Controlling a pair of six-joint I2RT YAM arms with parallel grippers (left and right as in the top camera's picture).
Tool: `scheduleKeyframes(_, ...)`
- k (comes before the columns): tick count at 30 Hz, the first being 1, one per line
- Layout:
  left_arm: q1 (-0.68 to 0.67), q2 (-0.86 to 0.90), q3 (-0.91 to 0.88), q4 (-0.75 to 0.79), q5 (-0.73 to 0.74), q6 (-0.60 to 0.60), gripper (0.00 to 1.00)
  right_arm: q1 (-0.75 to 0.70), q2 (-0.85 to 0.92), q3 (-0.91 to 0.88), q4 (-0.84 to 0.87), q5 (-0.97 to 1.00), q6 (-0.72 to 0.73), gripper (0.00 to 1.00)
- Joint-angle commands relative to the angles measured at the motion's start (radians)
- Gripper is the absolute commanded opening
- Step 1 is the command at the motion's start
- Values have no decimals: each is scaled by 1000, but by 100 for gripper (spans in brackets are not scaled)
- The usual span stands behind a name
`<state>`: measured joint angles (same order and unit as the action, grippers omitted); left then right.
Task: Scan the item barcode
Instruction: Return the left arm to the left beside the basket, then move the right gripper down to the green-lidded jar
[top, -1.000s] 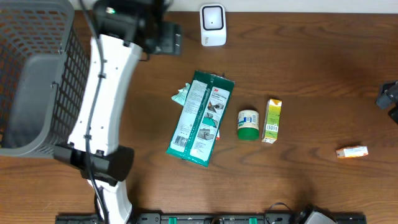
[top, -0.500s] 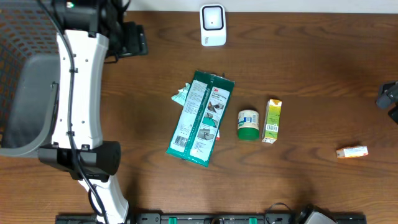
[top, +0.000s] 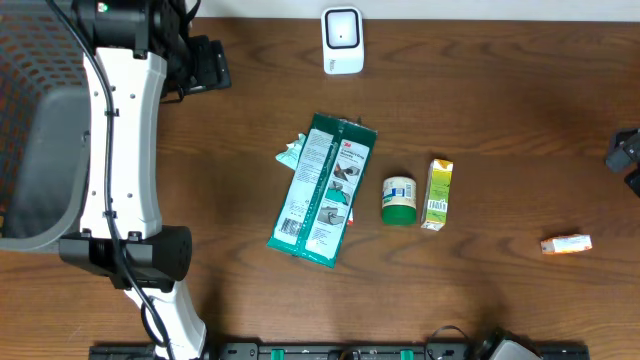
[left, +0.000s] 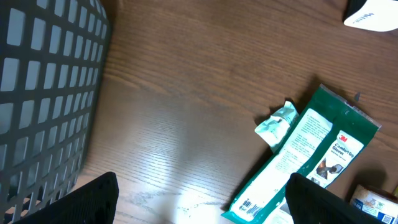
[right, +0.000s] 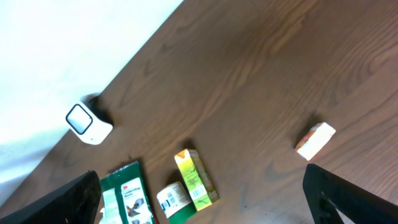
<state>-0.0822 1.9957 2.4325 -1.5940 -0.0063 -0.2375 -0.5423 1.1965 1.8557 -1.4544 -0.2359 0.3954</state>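
left fingers spread wide, empty, far left by basket. right fingers spread wide, empty. pack, tub, carton mid bench. scanner far.

The overhead camera looks straight down from high above the green packet. The left wrist camera sits lower and nearer, left of the packet, tilted toward it. The right wrist camera looks at it from the far right. All three views share it.
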Motion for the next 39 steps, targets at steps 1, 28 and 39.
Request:
scheduleKeyframes(1, 0, -17, 0, -6, -3, -12, 86, -6, 0, 3, 0, -58, -20, 99)
scheduleKeyframes(28, 0, -17, 0, -6, -3, -12, 87, 1011, 196, -596, 450, 13, 202, 79)
scheduleKeyframes(39, 0, -17, 0, -6, -3, -12, 87, 1278, 498, -596, 516, 257, 237, 77)
